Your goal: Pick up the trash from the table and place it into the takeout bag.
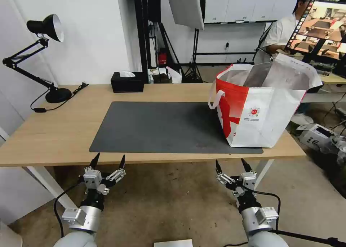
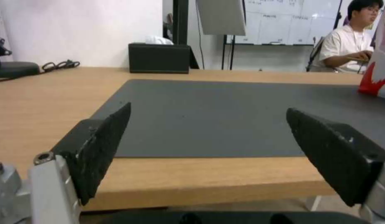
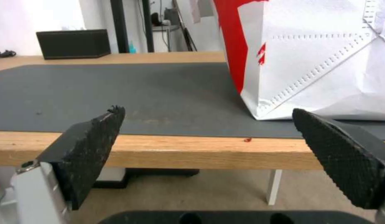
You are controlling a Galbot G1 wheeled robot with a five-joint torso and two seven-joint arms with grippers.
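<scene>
One table [image 1: 54, 131], one dark grey mat [image 1: 162, 128] lying along its middle, one takeout bag [image 1: 266, 113], one black tissue box [image 1: 127, 82] and one black desk lamp [image 1: 47, 59]. The takeout bag stands upright on the right end of the table, its base partly on the mat's right edge and close to the table's front edge. Its mouth gapes open, the silver lining [image 1: 266, 72] showing, and one white loop handle [image 1: 215, 95] hangs off its left side. From the head view the inside is seen only down to the upper walls, so what lies at the bottom cannot be told. The tissue box sits at the table's back edge, just beyond the mat, with a white tissue [image 1: 126, 74] poking from its top. The lamp stands on the back left corner, its cord [image 1: 61, 99] trailing over the wood. A small red speck [image 3: 247, 140] lies on the bare wood at the front edge, near the bag's corner.

Two grippers, both held above table height and in front of the table's front edge: the left gripper [image 1: 108, 161] in front of the mat's left corner, the right gripper [image 1: 231, 165] in front of the bag. Each has its two black fingers spread wide apart with nothing between them.
</scene>
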